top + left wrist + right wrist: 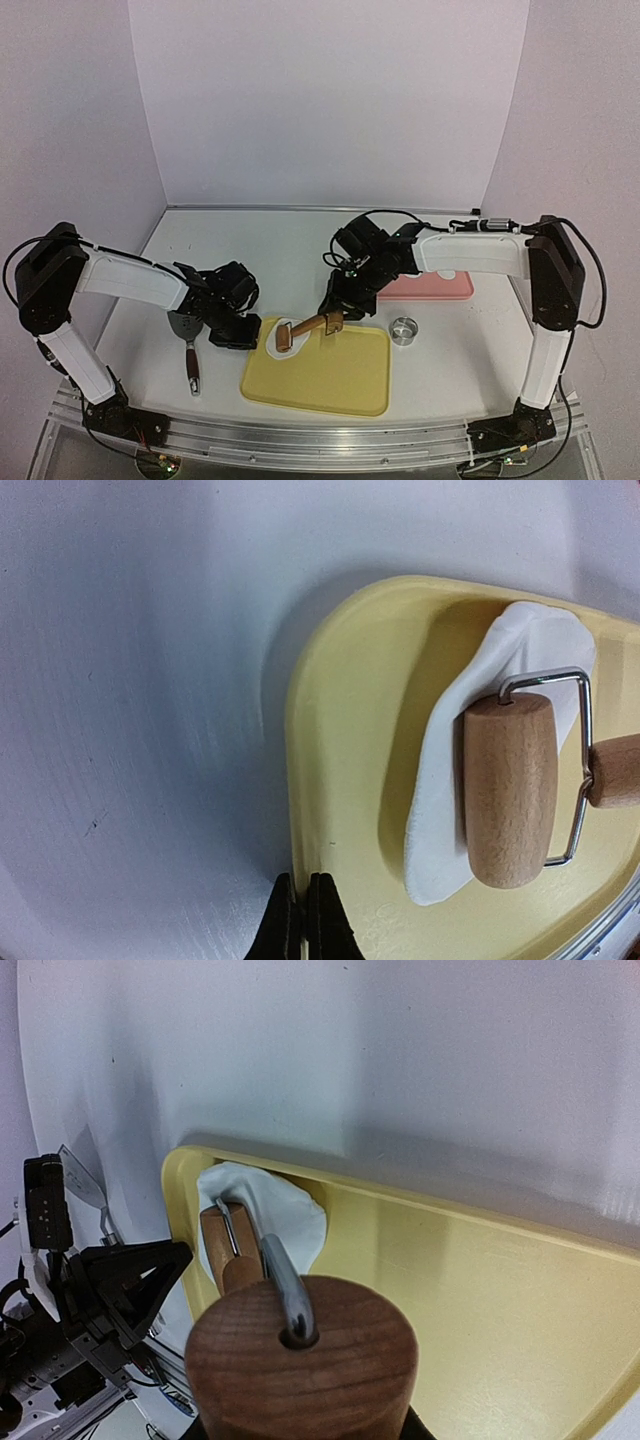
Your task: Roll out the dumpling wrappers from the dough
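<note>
1. Right up against the right wrist camera is the round wooden end of the roller [300, 1360], and the right gripper [335, 319] is clamped around that handle.
2. Just past the right gripper, the roller's wire yoke runs down to the wooden drum, which lies across the dough [440, 810].
3. The dough is an irregular white sheet. It sits in the corner of the yellow tray [340, 780], ahead of and below the right gripper, and one lobe pokes out beyond the drum.
4. The yellow tray spreads out under the right gripper, and the rest of its surface is bare.
5. Over to the left gripper [305, 920]: its fingertips are closed on the tray's edge. The dough and drum lie ahead of it, on the tray.
6. On the left gripper's outer side, a spatula [190, 360] with a wooden handle lies flat on the table [470, 350].
7. To the right gripper's outer side, a metal ring cutter [404, 330] stands on the table just beside the tray's corner.
8. Farther back, a pink tray [445, 288] lies partly hidden under the right forearm.
</note>
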Controlling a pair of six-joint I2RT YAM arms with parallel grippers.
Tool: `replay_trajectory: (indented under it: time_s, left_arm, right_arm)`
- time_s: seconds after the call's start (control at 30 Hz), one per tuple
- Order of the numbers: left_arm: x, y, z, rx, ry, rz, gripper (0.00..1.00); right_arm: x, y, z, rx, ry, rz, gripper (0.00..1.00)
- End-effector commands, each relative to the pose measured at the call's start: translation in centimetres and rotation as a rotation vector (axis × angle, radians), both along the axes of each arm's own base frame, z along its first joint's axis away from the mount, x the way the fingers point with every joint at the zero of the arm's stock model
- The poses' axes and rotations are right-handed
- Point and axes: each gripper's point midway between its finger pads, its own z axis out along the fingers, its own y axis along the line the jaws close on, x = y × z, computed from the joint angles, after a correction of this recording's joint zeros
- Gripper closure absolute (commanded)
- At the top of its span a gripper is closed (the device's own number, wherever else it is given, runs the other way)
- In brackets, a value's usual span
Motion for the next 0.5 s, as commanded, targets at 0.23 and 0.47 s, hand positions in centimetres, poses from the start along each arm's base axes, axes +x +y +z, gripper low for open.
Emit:
replay_trajectory:
  time_s: [0.23,0.47]
  left_arm:
    - [-0.1,0.6,0.6,0.012,-0.008,0.016,1.0]
    - [-0.1,0.6,0.5,0.015,-0.007,0.02,1.0]
  right_arm:
    - [-4.1,-17.3,-7.1,-0.685,0.162,-0.124,1.0]
    - [-4.4,-18.4,-6.7,-0.693,0.161,-0.142,1.0]
